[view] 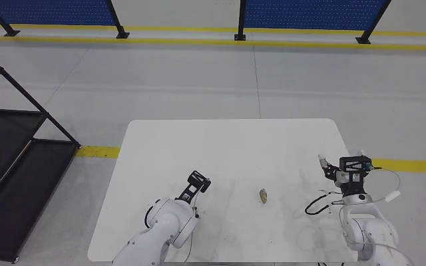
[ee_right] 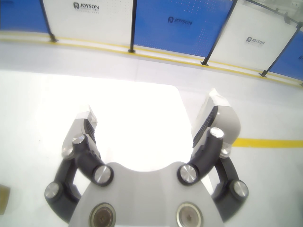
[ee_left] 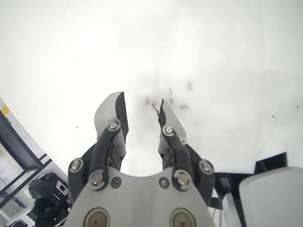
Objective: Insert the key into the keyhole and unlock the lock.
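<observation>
A small brass-coloured lock (view: 263, 195) lies on the white table (view: 233, 143), right of centre near the front. My left gripper (view: 199, 181) is to the lock's left, low over the table. In the left wrist view this gripper (ee_left: 142, 98) is open, and a small silvery key (ee_left: 154, 106) lies on the tabletop right beside the tip of one finger (ee_left: 165, 112); I cannot tell if they touch. My right gripper (view: 341, 161) hovers by the table's right edge, well right of the lock. It (ee_right: 151, 102) is open with nothing between its fingers.
A black rack (view: 26, 166) stands on the floor left of the table. Blue and white barrier panels (ee_right: 177, 22) line the far side of the room. A black cable (view: 318, 205) loops on the table by the right arm. A tan object (ee_right: 3, 197) sits at the right wrist view's edge.
</observation>
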Robot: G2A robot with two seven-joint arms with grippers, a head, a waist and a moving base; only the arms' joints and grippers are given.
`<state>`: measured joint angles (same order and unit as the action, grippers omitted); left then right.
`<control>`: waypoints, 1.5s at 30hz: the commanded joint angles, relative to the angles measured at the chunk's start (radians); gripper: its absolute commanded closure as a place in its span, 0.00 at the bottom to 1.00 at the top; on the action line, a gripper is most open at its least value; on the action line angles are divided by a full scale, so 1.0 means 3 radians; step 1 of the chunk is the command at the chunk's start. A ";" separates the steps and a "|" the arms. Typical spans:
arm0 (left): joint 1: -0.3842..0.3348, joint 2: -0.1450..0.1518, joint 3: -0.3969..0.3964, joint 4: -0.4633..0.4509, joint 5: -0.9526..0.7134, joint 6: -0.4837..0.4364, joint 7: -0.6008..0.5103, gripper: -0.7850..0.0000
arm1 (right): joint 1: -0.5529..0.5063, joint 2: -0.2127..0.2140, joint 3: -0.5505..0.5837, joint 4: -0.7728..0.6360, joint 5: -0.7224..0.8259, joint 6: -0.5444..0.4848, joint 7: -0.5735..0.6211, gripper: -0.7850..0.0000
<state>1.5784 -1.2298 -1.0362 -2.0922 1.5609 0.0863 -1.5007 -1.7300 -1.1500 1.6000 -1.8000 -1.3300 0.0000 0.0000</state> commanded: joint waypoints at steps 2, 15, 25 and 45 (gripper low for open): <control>0.0020 -0.0002 0.0000 -0.0023 0.0007 -0.0021 -0.0007 0.61 | 0.0000 0.0000 0.0000 0.0000 0.0000 0.0000 0.0000 0.00; 0.0062 -0.0017 0.0001 -0.0056 -0.0015 -0.0097 -0.0032 0.71 | 0.0000 0.0000 0.0000 0.0000 0.0000 0.0000 0.0000 0.00; 0.0030 -0.0035 0.0000 0.0000 -0.0049 -0.0109 -0.0032 0.75 | 0.0000 0.0000 0.0000 0.0000 0.0000 0.0000 0.0000 0.00; -0.0077 -0.0080 0.0059 0.0102 -0.0067 -0.0104 -0.0045 0.88 | 0.0000 0.0000 0.0000 0.0000 0.0000 0.0000 0.0000 0.00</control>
<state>1.5554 -1.2535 -1.0185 -2.0624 1.5392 0.0538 -1.5136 -1.7300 -1.1500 1.6000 -1.8000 -1.3300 0.0000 0.0000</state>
